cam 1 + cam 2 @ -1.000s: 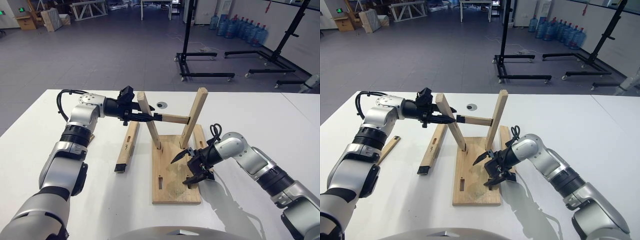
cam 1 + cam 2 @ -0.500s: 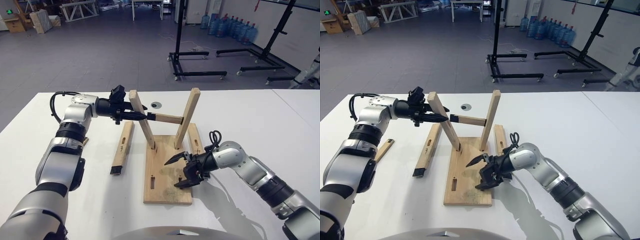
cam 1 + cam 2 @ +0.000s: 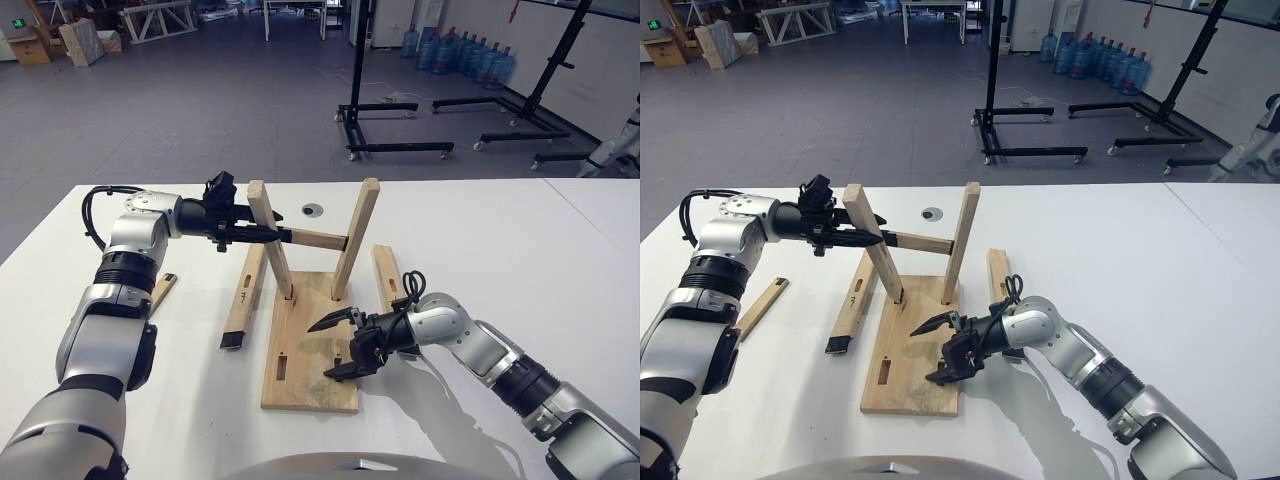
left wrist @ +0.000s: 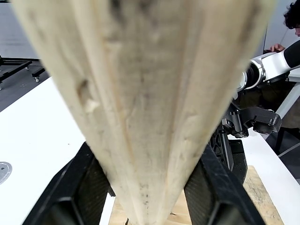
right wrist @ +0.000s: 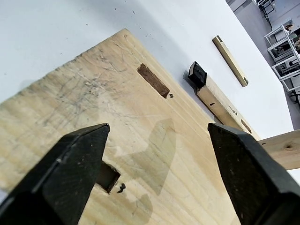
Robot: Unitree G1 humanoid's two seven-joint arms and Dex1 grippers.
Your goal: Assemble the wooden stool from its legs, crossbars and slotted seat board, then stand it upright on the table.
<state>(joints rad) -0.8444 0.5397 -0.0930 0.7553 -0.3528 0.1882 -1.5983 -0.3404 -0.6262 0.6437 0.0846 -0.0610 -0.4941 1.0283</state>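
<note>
One leg (image 3: 281, 270) pinched in left claw (image 3: 274, 233), right claw (image 3: 322, 350) spread over seat board (image 3: 292, 386)

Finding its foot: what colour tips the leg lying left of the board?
Black tip; right wrist view.

Two legs (image 3: 272, 245) stand in the seat board (image 3: 300, 378), a crossbar (image 3: 318, 239) between them, a loose leg (image 3: 243, 300) lying to its left

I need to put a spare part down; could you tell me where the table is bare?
The table is bare on its right, beyond the loose leg right of the board. Also the near left corner, beside the other loose leg. The board is crowded: the left gripper holds an upright leg, the open right gripper hovers over it.
</note>
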